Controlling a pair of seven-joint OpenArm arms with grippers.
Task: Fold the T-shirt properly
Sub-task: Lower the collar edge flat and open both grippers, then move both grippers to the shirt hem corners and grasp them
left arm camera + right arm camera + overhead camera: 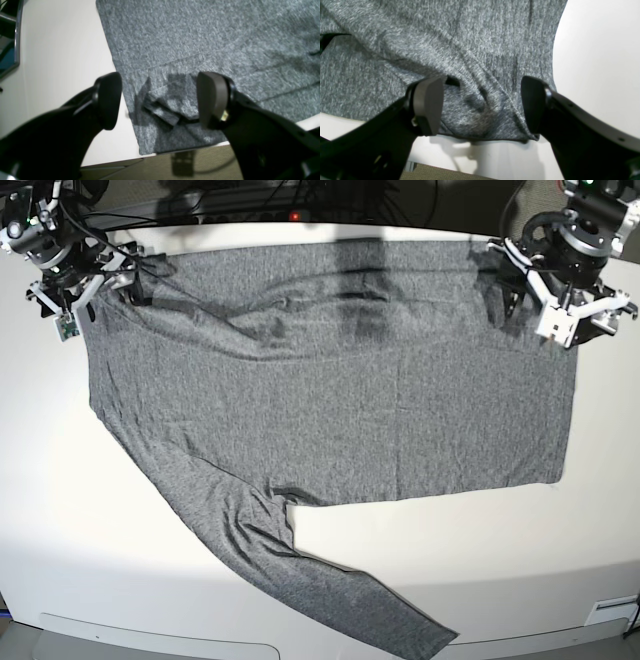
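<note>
The left hand (160,100) is held partly open above a small crumpled fold at a far corner of the heathered charcoal-grey knit T-shirt (330,400), with nothing gripped. The right hand (482,105) is spread open over the opposite far corner, where the fabric is bunched near the hem. The shirt is laid flat across the white table (480,560), one long sleeve (300,570) trailing toward the near edge.
</note>
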